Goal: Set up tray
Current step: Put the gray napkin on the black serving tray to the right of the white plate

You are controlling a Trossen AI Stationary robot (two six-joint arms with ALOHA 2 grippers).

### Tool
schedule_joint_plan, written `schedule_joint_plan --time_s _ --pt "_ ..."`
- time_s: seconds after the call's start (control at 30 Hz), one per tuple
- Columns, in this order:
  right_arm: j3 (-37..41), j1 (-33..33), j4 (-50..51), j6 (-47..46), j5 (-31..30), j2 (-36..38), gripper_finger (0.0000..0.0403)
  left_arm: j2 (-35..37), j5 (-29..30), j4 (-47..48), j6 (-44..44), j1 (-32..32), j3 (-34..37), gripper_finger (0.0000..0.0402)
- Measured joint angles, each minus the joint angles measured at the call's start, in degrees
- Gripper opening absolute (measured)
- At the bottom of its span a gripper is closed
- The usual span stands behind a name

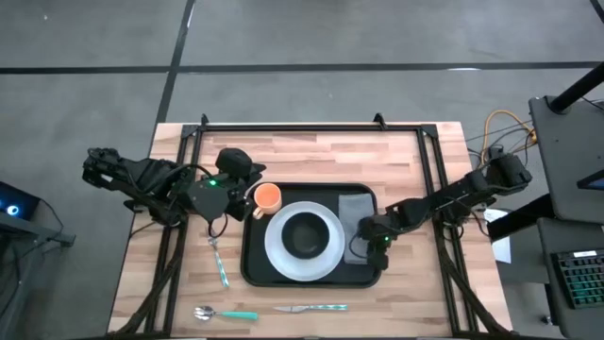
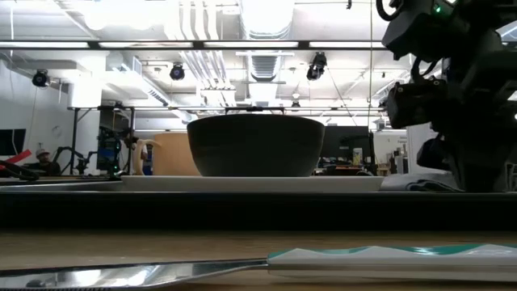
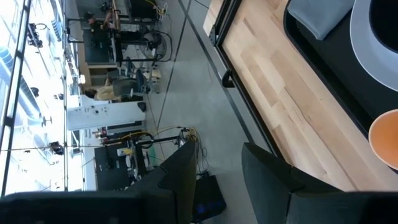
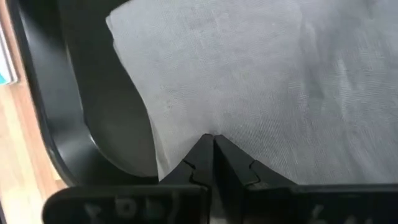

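Note:
The black tray (image 1: pixel 253 269) lies mid-table. On it sit a white plate (image 1: pixel 279 253) carrying a dark bowl (image 1: pixel 305 236), an orange cup (image 1: pixel 268 196) in the far left corner, and a grey folded napkin (image 1: pixel 356 206) along the right side. My right gripper (image 1: pixel 366 236) is down on the napkin's near part, shut (image 4: pixel 213 142). My left gripper (image 1: pixel 247 195) hovers just left of the cup, open (image 3: pixel 217 180); in its wrist view the cup (image 3: pixel 385 140) stands outside its fingers. The low view shows the bowl (image 2: pixel 255 145) and the napkin (image 2: pixel 414 183). My right gripper has its shut fingertips (image 4: pixel 202 152) on the napkin's top layer (image 4: pixel 214 124), close to one side edge (image 4: pixel 146 124). It comes slanting down from the table's right. A faint crease runs from the tips. The napkin lies flat on the tray.
A fork (image 1: pixel 219 261) lies on the wood left of the tray. A spoon (image 1: pixel 223 314) and a knife (image 1: pixel 311 307) with teal handles lie near the table's near edge; the knife (image 2: pixel 388 259) fills the low view's foreground. A black frame rail (image 1: pixel 302 127) borders the far side.

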State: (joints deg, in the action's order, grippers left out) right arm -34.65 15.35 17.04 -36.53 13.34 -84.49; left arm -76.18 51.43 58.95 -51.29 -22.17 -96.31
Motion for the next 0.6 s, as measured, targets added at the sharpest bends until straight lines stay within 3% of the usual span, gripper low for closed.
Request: schedule_joint_plan --time_s 0.33,0.6 --pt "-5.8 2.6 0.8 0.5 1.2 -5.4 0.0008 0.0 0.0 0.0 0.0 0.0 0.0 0.011" --pt "-6.1 1.9 7.5 2.4 -3.0 0.2 0.0008 0.0 0.0 -0.4 3.7 0.0 0.0 0.011"
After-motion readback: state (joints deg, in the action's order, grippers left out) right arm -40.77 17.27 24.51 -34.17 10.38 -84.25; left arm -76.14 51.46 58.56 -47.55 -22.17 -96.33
